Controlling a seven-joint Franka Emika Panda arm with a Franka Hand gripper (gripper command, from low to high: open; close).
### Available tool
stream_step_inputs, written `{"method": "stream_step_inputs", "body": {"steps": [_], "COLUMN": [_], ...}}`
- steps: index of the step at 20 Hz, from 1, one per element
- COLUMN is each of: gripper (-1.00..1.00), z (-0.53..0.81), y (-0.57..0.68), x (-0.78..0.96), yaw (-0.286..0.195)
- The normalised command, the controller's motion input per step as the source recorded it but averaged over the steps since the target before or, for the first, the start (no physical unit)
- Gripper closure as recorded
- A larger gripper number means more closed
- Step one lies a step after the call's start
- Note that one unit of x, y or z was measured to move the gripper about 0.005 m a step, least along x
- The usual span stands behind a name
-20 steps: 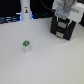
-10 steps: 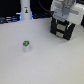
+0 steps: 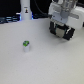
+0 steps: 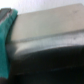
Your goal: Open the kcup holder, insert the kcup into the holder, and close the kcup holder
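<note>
Holder [image 3: 63,34] sits right under the claw [image 3: 61,31], black box with pale handles on its front, drawers look shut as far as the blur lets me judge. Claw is down at the front of the holder, dark fingers [image 3: 54,30] either side of the handle area. I judge it is lining up to pull a drawer, since opening is the first step and nothing is open yet. Claw state: cannot tell, fingers are spread some way apart in the exterior view but whether they pinch a handle is hidden by blur.

Kcup [image 3: 26,46] stands upright on the white table [image 3: 45,65], green top up, well apart from the claw and nearer the camera than it. Untouched, waiting for the insert step; upright pose should make a top-down grab easy later.

Tall white post [image 3: 25,9] with a blue light stands far from the claw, beyond the kcup, not part of the job.

Wrist view is very close and blurred: a pale grey slab [image 4: 47,27] over a dark band, green smear [image 4: 7,37] at one side. Cannot tell what these are.

Risk: claw slipping off the small handle.
</note>
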Motion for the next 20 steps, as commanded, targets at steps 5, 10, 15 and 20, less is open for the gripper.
{"method": "stream_step_inputs", "body": {"steps": [5,10,15,20], "gripper": [1.0,1.0,1.0,1.0], "z": [0.17,0.17,0.16,0.23], "y": [-0.35,-0.37,-0.41,-0.21], "x": [0.94,0.91,0.88,0.7], "yaw": [-0.06,-0.059,-0.065,-0.072]}}
